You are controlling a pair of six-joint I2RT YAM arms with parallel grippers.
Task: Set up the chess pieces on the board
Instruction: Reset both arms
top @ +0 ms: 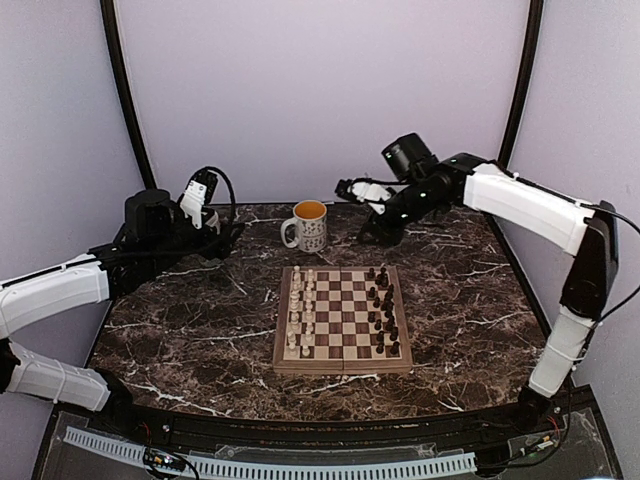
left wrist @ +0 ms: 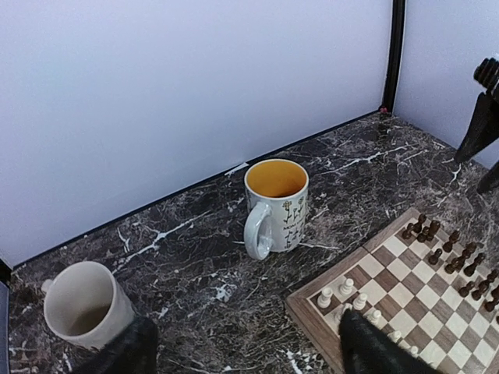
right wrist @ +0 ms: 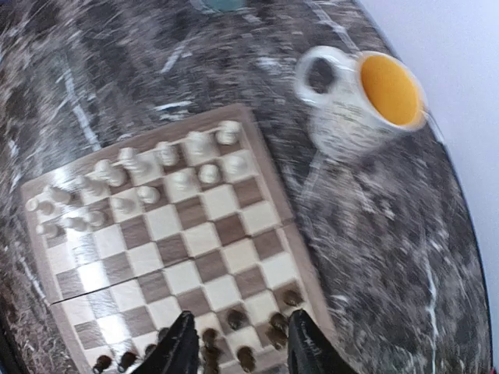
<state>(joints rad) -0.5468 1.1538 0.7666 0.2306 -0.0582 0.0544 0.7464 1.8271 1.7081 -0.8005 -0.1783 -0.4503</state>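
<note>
The board (top: pixel 342 318) lies mid-table. Cream-white chess pieces (top: pixel 300 312) fill its two left columns and dark chess pieces (top: pixel 383 312) its two right columns. My left gripper (top: pixel 222 240) hovers over the far left of the table, well away from the board. In its wrist view its fingers (left wrist: pixel 374 351) stand wide open with nothing between them, and the white pieces (left wrist: pixel 347 292) are at lower right. My right gripper (top: pixel 383 226) hangs high beyond the board's far right corner. It is open (right wrist: pixel 242 351) and empty, with the dark pieces (right wrist: pixel 242 327) far below it.
A white patterned mug (top: pixel 306 225) with a yellow inside stands just beyond the board's far edge, its handle to the left. A beige cup (left wrist: pixel 84 304) sits on the marble close to the left gripper. Purple walls close in the back and sides.
</note>
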